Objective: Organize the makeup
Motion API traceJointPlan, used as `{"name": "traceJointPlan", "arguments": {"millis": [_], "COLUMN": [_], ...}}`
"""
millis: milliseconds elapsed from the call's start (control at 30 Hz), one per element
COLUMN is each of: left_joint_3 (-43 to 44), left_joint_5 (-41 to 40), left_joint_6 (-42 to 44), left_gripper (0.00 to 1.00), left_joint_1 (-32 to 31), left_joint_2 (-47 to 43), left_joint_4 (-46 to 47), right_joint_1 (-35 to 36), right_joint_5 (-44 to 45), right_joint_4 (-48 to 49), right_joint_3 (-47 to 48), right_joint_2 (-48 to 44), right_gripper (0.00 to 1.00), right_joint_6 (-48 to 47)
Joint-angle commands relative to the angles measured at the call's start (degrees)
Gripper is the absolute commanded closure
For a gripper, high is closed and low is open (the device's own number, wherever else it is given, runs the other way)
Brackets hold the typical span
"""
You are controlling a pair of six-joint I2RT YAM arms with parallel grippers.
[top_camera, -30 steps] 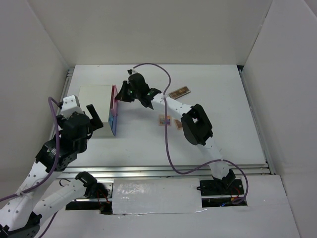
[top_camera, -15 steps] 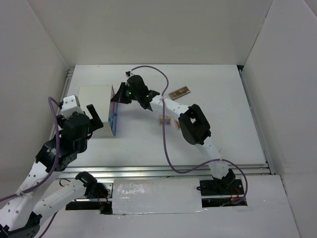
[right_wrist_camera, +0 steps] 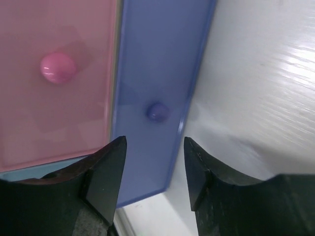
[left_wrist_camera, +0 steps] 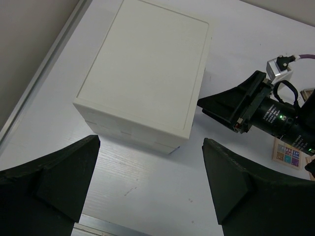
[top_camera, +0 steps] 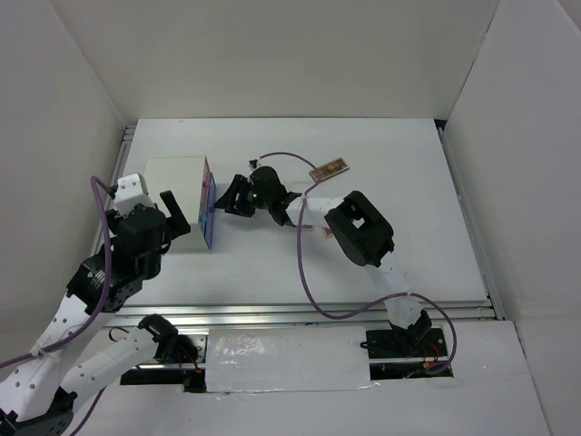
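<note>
Two grippers, the left gaping wide, the right about half open, holding nothing. Left gripper [left_wrist_camera: 150, 147] is hovering with the white box [left_wrist_camera: 147, 69] just ahead. Right gripper [right_wrist_camera: 155, 142] is facing the blue drawer [right_wrist_camera: 157, 64], pink drawer [right_wrist_camera: 59, 113] alongside. Multicoloured palette [left_wrist_camera: 287, 152] and brown palette [top_camera: 329, 169] are lying behind it.

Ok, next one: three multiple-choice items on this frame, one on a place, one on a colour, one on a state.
1. Where is the brown palette? A in a basket; B flat on the table; C in a gripper.
2. What colour is the knob ahead of the right gripper? A gold; B white; C blue.
3. How is the left gripper? A open, empty; B shut on a tube; C shut on a brush.
Answers: 1 B, it lies on the white surface. 2 C, the wrist view shows it blue. 3 A, its jaws stand wide with nothing between.
</note>
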Motion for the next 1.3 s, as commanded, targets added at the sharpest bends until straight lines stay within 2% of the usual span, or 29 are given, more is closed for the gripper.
{"name": "traceJointPlan", "arguments": {"millis": [0,200,600,933,1267], "left_joint_3": [-0.3,-0.2,-0.3,-0.3,-0.3], "left_joint_5": [-0.2,0.0,0.6,0.9,0.7], "left_joint_6": [0.9,0.9,1.2,1.4,1.4], "left_gripper": [0.01,0.01,0.01,0.01,0.01], "left_joint_1": [0.3,0.3,0.3,0.3,0.3], "left_joint_2": [0.0,0.4,1.0,1.4,1.4], "left_joint_4": [2.0,1.8,2.2,2.4,2.4], "right_joint_1": [-0.5,-1.0,-1.9,-2.4,-2.4], "right_joint_5": [-5.1,-8.6,-9.4,-11.1,-13.8], "right_joint_4": [13.8,21.2,25.5,24.2,29.0], "right_joint_3": [-0.5,-0.5,-0.4,3.5,6.8], "right_joint_2": [2.2,6.4,10.3,12.8,16.2], "right_gripper": [0.41,0.39,0.44,0.48,0.52], "right_joint_6": [5.2,9.3,10.8,11.6,15.7]}}
